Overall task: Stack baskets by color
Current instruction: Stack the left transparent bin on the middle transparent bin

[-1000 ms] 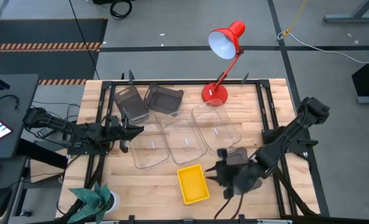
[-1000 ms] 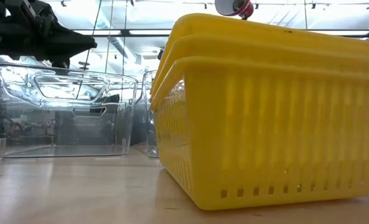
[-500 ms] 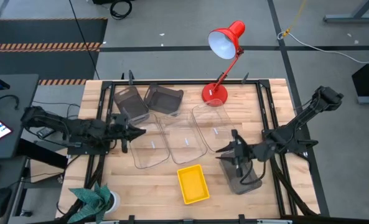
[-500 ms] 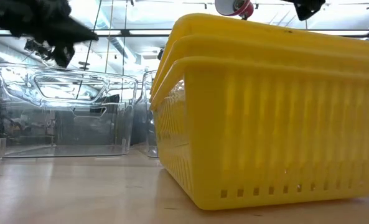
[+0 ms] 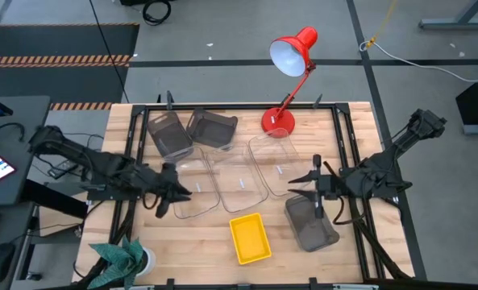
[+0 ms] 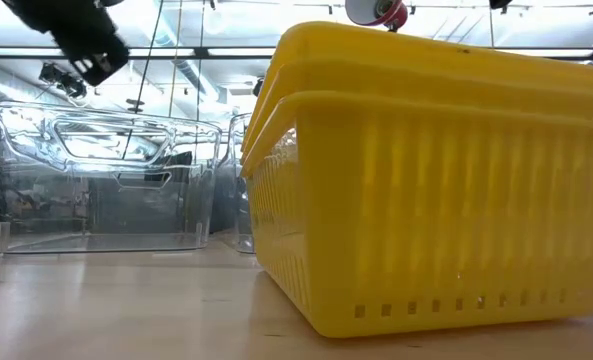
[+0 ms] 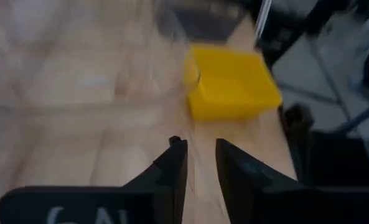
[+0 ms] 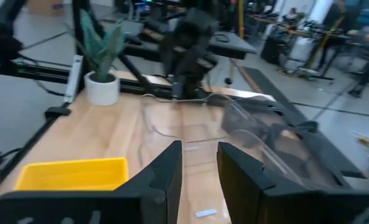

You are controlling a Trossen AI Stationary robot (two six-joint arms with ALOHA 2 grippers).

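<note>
A stack of yellow baskets (image 5: 249, 238) (image 6: 426, 180) stands near the table's front edge. Three clear baskets (image 5: 239, 181) stand side by side mid-table, two dark grey baskets (image 5: 192, 130) at the far left, and one dark grey basket (image 5: 311, 224) at the near right. My left gripper (image 5: 182, 196) (image 7: 201, 152) hovers open over the left clear basket's near left corner (image 5: 180, 208), holding nothing. My right gripper (image 5: 301, 184) (image 8: 200, 155) hangs open above the table, just beyond the near-right grey basket, also with nothing in it.
A red desk lamp (image 5: 291, 72) stands at the far edge behind the clear baskets. A potted green plant (image 5: 126, 256) sits at the near left corner. Black frame rails (image 5: 347, 145) run along the table's sides. Bare wood lies between the yellow stack and the left clear basket.
My right gripper has drawn back from the near-right grey basket toward the table's far and right sides, tipping up nearly level; the basket stays on the table. My left gripper has moved toward the near edge, tipping up from a steep downward slant.
</note>
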